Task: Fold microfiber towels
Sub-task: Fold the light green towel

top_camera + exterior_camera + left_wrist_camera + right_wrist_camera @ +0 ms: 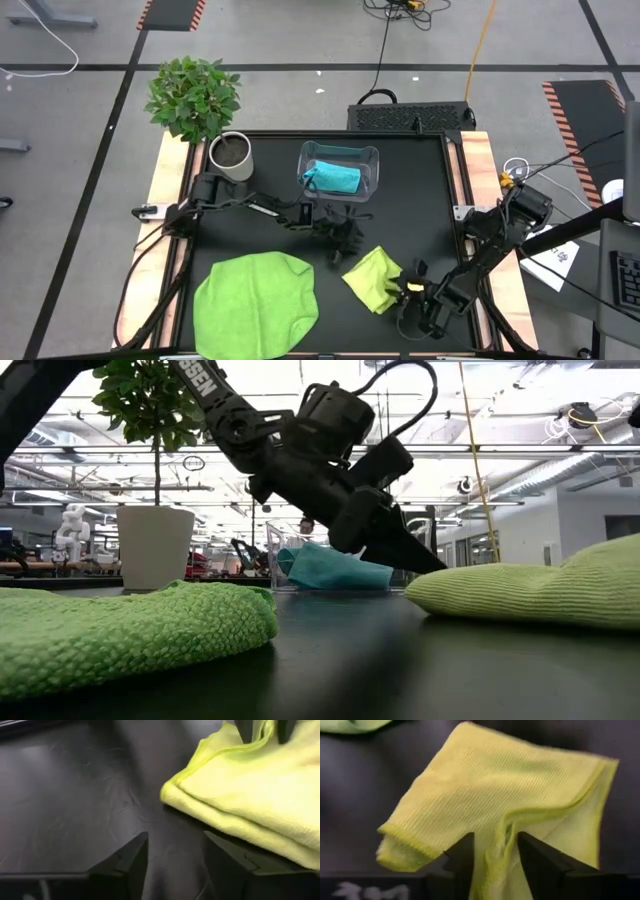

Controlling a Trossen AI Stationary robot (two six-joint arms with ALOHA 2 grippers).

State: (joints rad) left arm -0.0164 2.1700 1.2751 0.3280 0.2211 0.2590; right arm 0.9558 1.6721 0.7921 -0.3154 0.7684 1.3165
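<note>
3 towels: 1 bright green [256, 303] lower left of frame, 1 yellow-green [372, 278] lower centre-right, 1 turquoise [333, 177] upper centre inside the bin. 1 clear bin [372, 160]. 1 potted plant [195, 98] upper left, in 1 white pot [231, 157]. 2 arms, 2 grippers: left [347, 240], right [408, 292]. 1 desk [420, 200].

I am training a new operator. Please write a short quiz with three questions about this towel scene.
1. True or false: the turquoise towel lies inside the clear bin.
2. Which towel is folded: A) bright green towel, B) yellow-green towel?
3. Fill in: the left gripper is open over the bare table, ____ the yellow-green towel.

Key: 1 true; 2 B; 3 beside. Note: the right gripper has an edge of that towel between its parted fingers.
</note>
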